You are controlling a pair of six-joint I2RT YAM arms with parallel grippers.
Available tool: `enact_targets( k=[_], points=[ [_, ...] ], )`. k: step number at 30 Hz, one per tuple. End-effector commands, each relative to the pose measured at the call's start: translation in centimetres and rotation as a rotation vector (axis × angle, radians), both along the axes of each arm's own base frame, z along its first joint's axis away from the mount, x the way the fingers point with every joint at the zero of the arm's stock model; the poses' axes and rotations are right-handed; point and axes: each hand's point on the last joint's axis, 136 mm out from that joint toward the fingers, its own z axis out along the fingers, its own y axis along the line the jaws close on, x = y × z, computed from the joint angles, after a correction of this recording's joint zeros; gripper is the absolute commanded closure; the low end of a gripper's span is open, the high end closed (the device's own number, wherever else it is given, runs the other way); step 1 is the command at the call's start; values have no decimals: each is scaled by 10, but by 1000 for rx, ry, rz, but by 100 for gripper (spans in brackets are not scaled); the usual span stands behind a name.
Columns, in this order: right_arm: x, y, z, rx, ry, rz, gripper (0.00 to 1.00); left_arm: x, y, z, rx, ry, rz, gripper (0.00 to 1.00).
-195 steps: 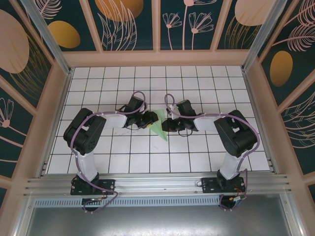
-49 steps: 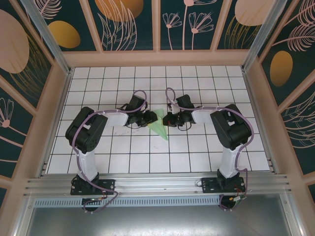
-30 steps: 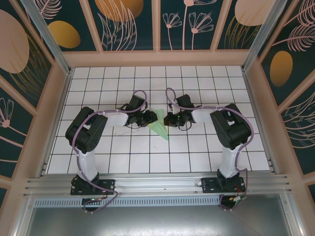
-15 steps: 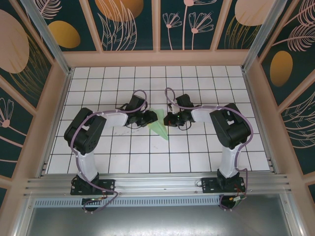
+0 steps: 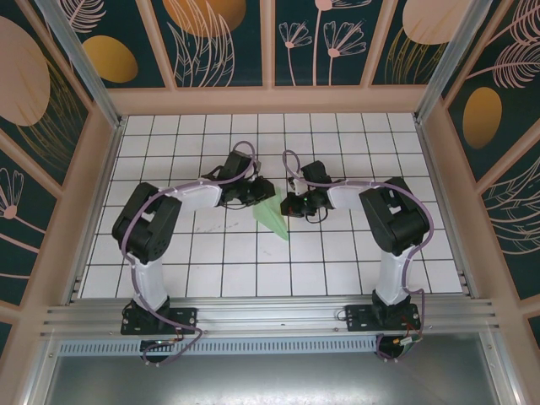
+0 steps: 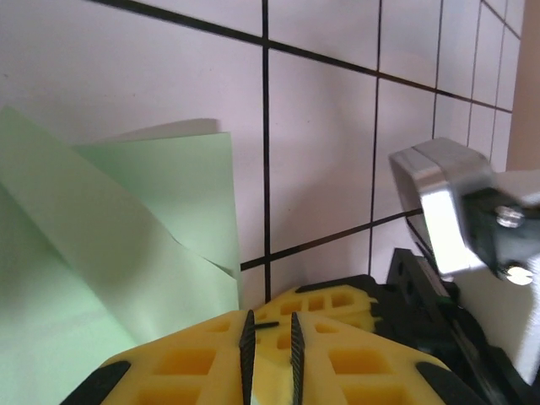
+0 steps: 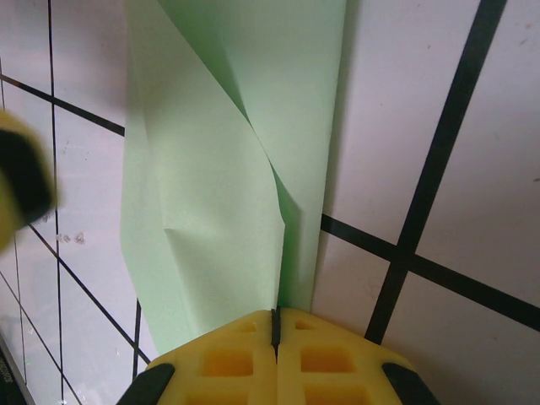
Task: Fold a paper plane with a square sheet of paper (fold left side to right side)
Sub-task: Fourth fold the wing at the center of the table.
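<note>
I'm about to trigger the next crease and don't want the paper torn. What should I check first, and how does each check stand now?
1. Right gripper clamped on the paper: ok, its edge runs between the closed fingers.
2. Left gripper holding paper: not ok, a narrow gap shows between its fingers.
3. Layers pressed flat: not ok, one flap lifts off the tiles.
4. Grippers apart from each other: ok, close but not touching in the top view.

The paper plane [image 7: 228, 169] runs off the right wrist view's top edge. A blurred yellow-black shape [image 7: 21, 181] sits left of it.
</note>
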Motion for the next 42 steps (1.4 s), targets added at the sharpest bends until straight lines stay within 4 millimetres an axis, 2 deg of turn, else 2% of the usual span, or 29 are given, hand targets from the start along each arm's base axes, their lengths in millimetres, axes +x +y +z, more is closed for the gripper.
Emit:
enact_targets(
  k=[1,8,16,27,31,34,37,39,42],
  points=[
    [-11,-12,-28,-101,52,3,100,1,-14,-5,-33,12,-53,79],
    [-11,-12,-28,-104,55,7,100,-1,-14,-19,-15,33,-57,79],
    [-12,-14,-30,-125,56,10,100,-10,8,-52,106,77,-20,79],
    [-11,-13,-26,-114,45,14,100,-20,21,-80,175,116,-3,79],
    [-1,-6,-5,-72,0,9,96,-27,27,-90,192,136,5,80],
    [10,-3,22,-40,-61,-3,83,-34,34,-98,211,150,13,80],
    [17,-10,46,-37,-118,-33,69,-40,38,-103,220,161,19,80],
    [16,-16,57,-40,-139,-44,64,-42,40,-105,221,166,23,80],
    [2,-16,67,-9,-128,-23,64,-41,40,-104,219,163,23,80]
  ],
)
